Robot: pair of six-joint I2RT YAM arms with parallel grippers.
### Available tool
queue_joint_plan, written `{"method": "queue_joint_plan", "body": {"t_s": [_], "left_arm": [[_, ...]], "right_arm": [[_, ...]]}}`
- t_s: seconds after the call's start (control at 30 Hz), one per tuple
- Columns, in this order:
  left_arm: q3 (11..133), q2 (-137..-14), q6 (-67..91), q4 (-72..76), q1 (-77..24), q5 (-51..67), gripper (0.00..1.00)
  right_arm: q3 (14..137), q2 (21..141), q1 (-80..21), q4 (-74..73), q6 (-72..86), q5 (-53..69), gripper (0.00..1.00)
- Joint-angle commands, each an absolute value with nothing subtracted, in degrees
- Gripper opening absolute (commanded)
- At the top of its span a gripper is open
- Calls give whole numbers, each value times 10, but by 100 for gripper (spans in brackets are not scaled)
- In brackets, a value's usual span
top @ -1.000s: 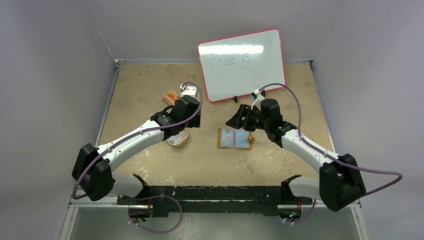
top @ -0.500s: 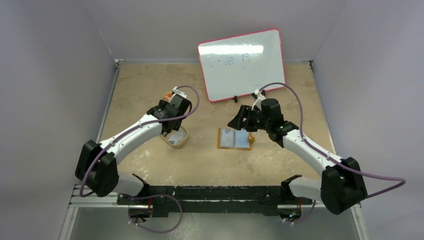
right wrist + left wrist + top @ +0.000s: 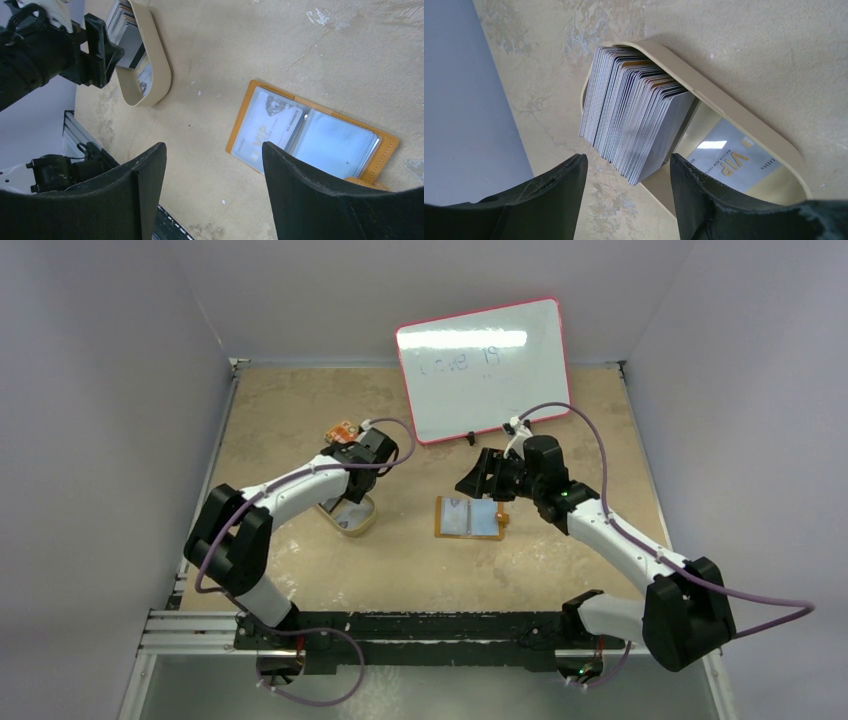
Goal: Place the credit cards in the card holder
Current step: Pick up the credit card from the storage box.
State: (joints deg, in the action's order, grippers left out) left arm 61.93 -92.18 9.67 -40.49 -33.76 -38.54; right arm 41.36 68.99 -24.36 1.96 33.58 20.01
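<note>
The credit cards [image 3: 634, 110] stand on edge as a thick grey-silver stack in a tan oval dish [image 3: 744, 125]; one more card marked VIP [image 3: 729, 157] lies flat in it. My left gripper [image 3: 629, 162] is open and empty just above the stack; in the top view it [image 3: 348, 480] hangs over the dish [image 3: 352, 517]. The orange card holder [image 3: 470, 518] lies open, pale blue inside, with a VIP card [image 3: 265, 127] in its left pocket. My right gripper [image 3: 214, 147] is open and empty, above and just behind the holder [image 3: 385, 145].
A pink-framed whiteboard [image 3: 485, 370] leans at the back. An orange patterned flat piece [image 3: 342, 432] lies behind the left wrist. Grey walls close the table's left, back and right sides. A black rail [image 3: 420, 625] runs along the near edge.
The left arm's elbow has swung in to the right while its wrist stayed over the dish, leaving more of the dish showing. The right arm has barely moved.
</note>
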Motion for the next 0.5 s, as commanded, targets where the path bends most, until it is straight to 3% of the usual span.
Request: {"method": "queue_joint_plan", "body": {"t_s": [0.0,0.47], "left_arm": [[644,-946,86,-406,-334,-431,60],[657,-986,94,-420,-334,-480,51]], "right_arm": [[437,687,-245,28,328,201,72],[432,683,-243,30,327,205,72]]}}
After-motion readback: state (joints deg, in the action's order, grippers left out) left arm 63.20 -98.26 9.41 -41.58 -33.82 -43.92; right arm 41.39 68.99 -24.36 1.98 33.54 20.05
